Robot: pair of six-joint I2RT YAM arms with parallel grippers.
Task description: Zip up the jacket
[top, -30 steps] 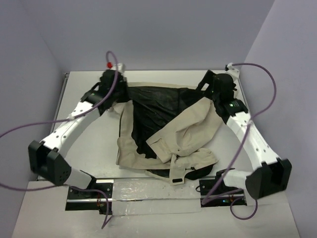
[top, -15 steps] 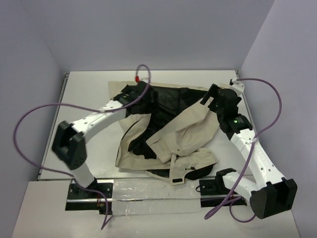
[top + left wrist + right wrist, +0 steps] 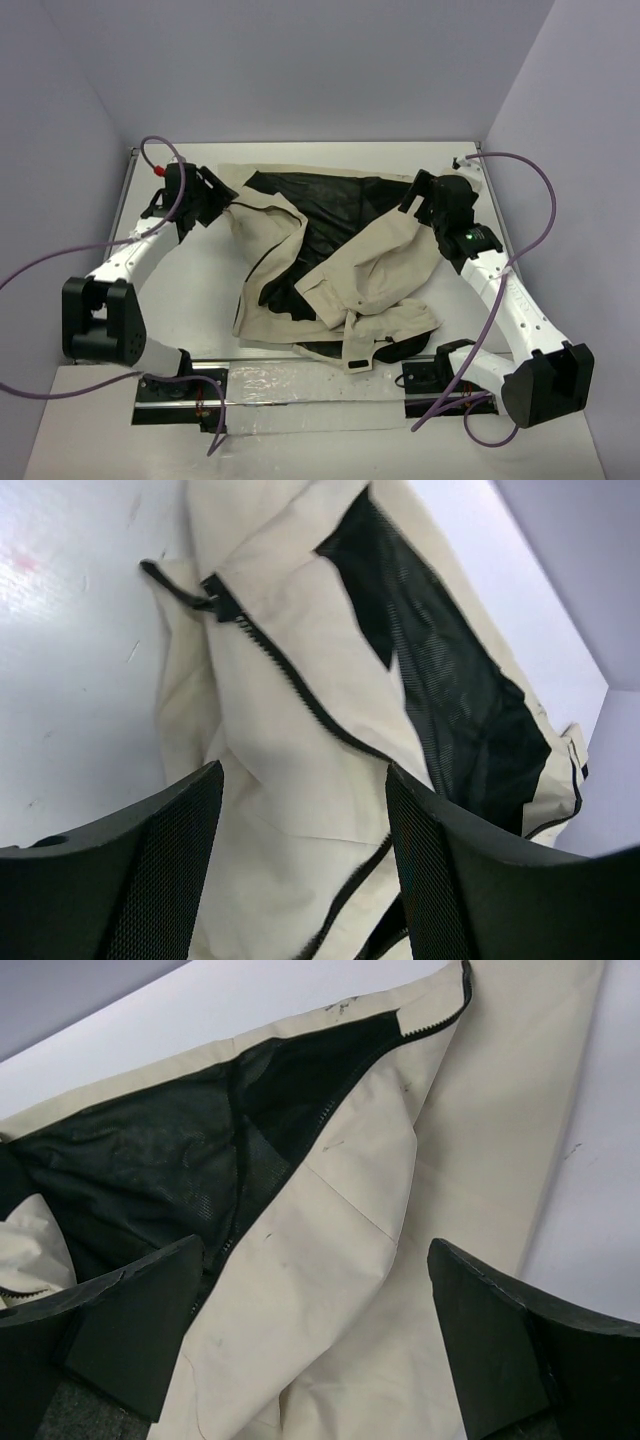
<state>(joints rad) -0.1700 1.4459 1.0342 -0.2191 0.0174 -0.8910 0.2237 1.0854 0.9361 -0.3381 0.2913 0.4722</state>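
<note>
Top external view, starting at our bases: the jacket [image 3: 340, 300] lies crumpled in the middle of the table [image 3: 180, 290], with one beige panel folded over itself toward the near edge and the black lining [image 3: 330, 200] exposed farther back. Beyond that, the left gripper [image 3: 214, 190] sits at the jacket's far left corner and the right gripper [image 3: 420, 195] at its far right corner. On the left wrist camera our fingers stand wide apart with nothing between them, over beige cloth. A zipper track [image 3: 290, 685] runs away from them to a dark piece that looks like the slider [image 3: 212, 592], lying against bare table. On the right wrist camera that claw is just as wide and empty above a fold of the panel, with more zipper teeth [image 3: 445, 1010] at the far end of the lining. We judge zipping has not begun: the front edges lie well apart, so we are at the spreading stage. Next we would need to flatten the folded panel, bring both tracks side by side, and pinch one edge beside the slider while the other arm steadies the cloth
</note>
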